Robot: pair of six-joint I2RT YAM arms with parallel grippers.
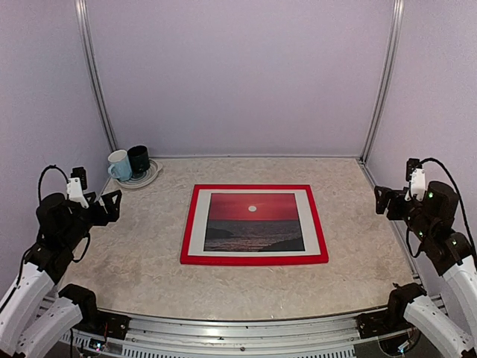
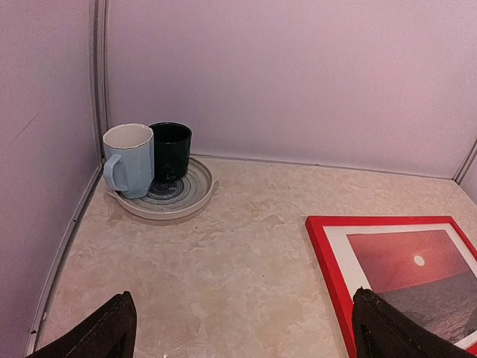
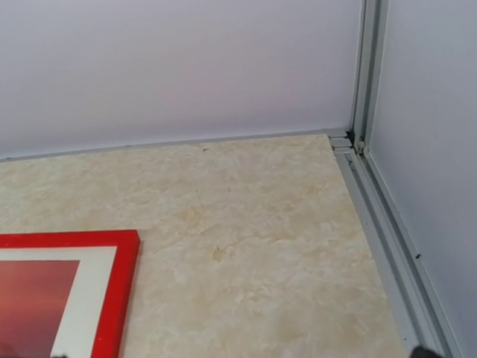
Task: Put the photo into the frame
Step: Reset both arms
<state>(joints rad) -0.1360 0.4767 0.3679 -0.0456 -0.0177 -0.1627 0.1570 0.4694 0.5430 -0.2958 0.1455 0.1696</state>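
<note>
We log two grippers, the left gripper and the right gripper, both with jaws spread wide and holding nothing, each at its own side of the table and well apart from the work. One large red-sunset photo with a white margin lies flat, face up, inside one thin red-faced rectangular wooden frame at mid-table. In the far left corner one pale blue mug and one dark mug stand side by side on one round ringed plate, all on a beige marbled tabletop enclosed by plain lilac walls with two aluminium posts.
</note>
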